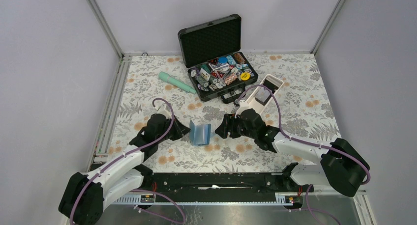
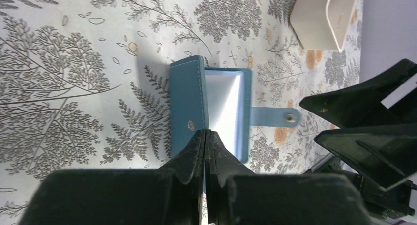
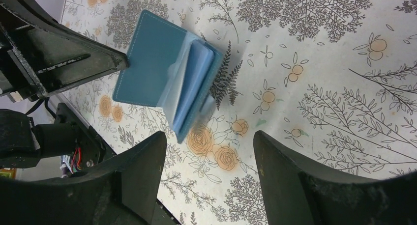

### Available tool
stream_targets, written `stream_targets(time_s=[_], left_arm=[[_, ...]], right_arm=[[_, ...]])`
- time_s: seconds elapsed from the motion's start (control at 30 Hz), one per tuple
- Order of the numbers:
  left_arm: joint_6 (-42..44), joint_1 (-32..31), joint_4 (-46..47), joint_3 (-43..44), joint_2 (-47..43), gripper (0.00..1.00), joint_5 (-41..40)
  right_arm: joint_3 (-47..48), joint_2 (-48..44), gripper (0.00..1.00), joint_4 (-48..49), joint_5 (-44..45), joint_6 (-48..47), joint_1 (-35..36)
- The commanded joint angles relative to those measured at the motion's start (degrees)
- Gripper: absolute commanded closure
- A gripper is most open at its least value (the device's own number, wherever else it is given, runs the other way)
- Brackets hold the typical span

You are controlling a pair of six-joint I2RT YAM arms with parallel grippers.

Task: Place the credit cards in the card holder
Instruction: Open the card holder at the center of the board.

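Two tools, left tool [image 2: 204,141] pinching cover of card holder [image 2: 189,97]; right tool [image 3: 209,139] spread wide, empty

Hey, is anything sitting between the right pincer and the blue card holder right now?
Nothing visible does. The right pincer is open and faces the card holder, with only flowered tablecloth between them. The left pincer pinches the holder's cover from the far side, outside that gap.

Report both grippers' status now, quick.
Left gripper: closed, pinching the edge of the card holder.
Right gripper: open, holding nothing.
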Motion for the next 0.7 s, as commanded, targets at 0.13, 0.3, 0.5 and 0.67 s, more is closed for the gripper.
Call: stream_targets(time_s=[0.13,0.3,0.5,0.67], left_arm=[[4.16,-0.2,-6.56,3.17,1.16,0.97,-4.98],[4.01,-0.2,-6.07,3.54,1.09,0.97,-4.54],[4.38,-0.2,-6.42,4.04,1.41,0.99,-4.78],[4.84,-0.2,-6.93,4.19,1.1,0.99,-5.12]], right_arm=[[0.84,3.38,0.26,-0.25,2.16,0.02,-0.14],[0.22,3.63,0.24,4.81,-2.86,2.12,-0.18],[0.64,7.72,0.32,4.93,-1.03,2.69,-0.19],[1.02,9.54,0.32,2.32,1.0,2.05,-0.19]])
